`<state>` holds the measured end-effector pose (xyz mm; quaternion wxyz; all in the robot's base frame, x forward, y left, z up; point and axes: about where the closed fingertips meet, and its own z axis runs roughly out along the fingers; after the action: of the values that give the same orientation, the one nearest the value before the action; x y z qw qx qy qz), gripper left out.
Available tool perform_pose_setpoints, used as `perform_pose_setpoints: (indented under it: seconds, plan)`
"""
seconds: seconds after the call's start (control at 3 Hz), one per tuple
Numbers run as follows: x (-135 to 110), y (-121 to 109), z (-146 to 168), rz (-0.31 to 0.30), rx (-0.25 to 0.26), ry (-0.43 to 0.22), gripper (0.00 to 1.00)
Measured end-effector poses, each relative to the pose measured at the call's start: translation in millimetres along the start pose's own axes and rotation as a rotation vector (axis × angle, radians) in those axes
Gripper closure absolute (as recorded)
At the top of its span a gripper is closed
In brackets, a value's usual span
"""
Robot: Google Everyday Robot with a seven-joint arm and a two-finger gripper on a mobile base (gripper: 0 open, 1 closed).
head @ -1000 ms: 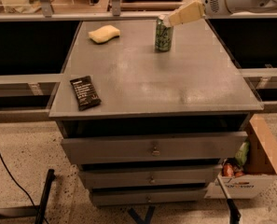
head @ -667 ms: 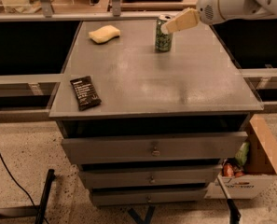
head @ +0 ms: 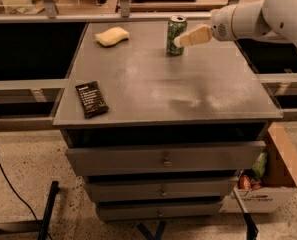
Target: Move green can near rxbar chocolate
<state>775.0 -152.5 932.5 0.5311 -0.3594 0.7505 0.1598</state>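
The gripper [head: 181, 40] is hovering at the green can's [head: 175, 29] side; its grip cannot be told; the rxbar chocolate [head: 91, 99] is lying well apart.

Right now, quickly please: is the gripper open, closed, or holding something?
Gripper: at the right side of the green can; whether it is open, closed or holding the can cannot be told.

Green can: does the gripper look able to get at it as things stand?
Probably yes. The gripper is close beside the upright green can, and nothing stands between them. The sponge lies well apart from both, so the way looks free.
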Motion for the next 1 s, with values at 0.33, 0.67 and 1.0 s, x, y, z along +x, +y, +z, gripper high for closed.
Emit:
perform_pose_setpoints:
  seconds: [0.33,0.67,1.0]
  plan:
    - [6.5,-6.7,8.5,-0.003,0.009,-0.067,0.00]
    - [10.0,-13.6,17.1,0.005,0.021,-0.112,0.00]
    - [10.6,-18.6,30.5,0.005,0.014,-0.131,0.00]
